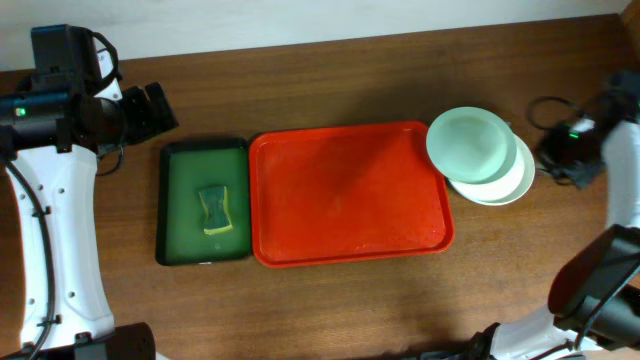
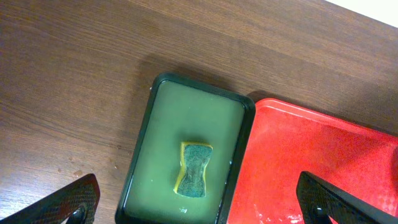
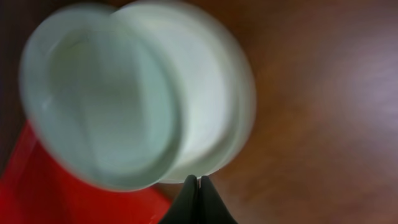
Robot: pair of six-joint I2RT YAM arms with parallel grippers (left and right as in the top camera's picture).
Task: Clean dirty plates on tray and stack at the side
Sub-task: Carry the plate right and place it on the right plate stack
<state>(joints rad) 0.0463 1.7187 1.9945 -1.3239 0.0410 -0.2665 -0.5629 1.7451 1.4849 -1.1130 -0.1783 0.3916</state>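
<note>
Stacking of the dirty plates, just off the right end of the tray and overlapping its corner, seems still under way. Pinched shut beside the stack, holding nothing: right gripper. Spread wide off the corner of the green tray: left gripper. Next, probably reaching for the plates again.

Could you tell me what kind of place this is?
Probably a tabletop dish-cleaning station, perhaps a test setup rather than a kitchen: a bare wooden table, a green tray with a sponge, a red tray, and plates stacked at its corner.
</note>
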